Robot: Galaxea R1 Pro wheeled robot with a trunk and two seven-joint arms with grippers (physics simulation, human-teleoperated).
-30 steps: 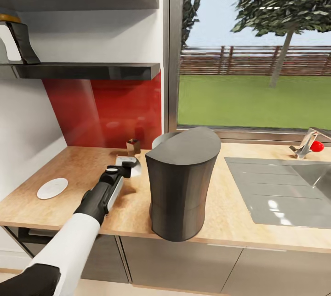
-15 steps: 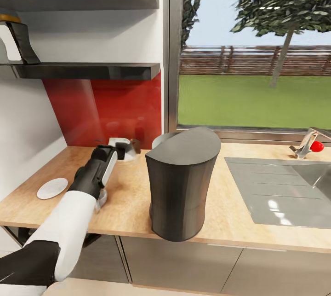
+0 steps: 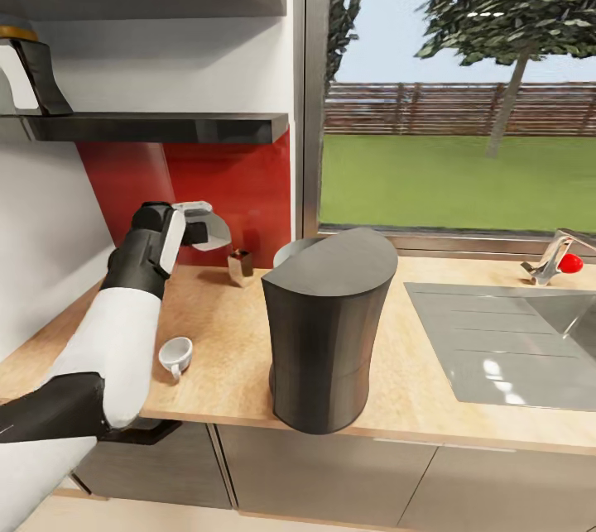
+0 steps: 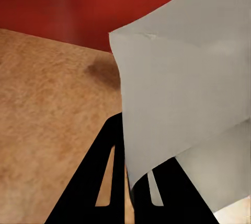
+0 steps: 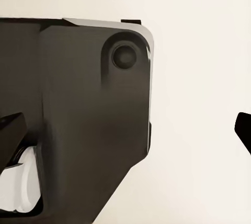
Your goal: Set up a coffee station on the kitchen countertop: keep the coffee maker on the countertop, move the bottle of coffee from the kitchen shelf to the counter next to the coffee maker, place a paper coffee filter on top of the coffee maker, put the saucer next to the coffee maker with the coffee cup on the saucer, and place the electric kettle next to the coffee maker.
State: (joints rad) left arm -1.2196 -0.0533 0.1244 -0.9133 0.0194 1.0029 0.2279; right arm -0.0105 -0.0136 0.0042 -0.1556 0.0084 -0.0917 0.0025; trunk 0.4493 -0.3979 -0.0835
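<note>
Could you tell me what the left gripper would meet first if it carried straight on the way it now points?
Probably the red backsplash behind the countertop. The left gripper, holding the paper coffee filter, points toward that wall above the bottle of coffee, though depth is uncertain.

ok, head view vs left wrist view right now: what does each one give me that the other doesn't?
Head view: the coffee maker standing near the front edge of the countertop, the coffee cup on the worktop to its left, the bottle of coffee by the red backsplash, the sink and tap on the right, the window.

Left wrist view: the two dark fingers shut on the lower edge of the paper coffee filter, folds visible close up.

Both: the left gripper holding the filter above the countertop, with the red backsplash behind.
</note>
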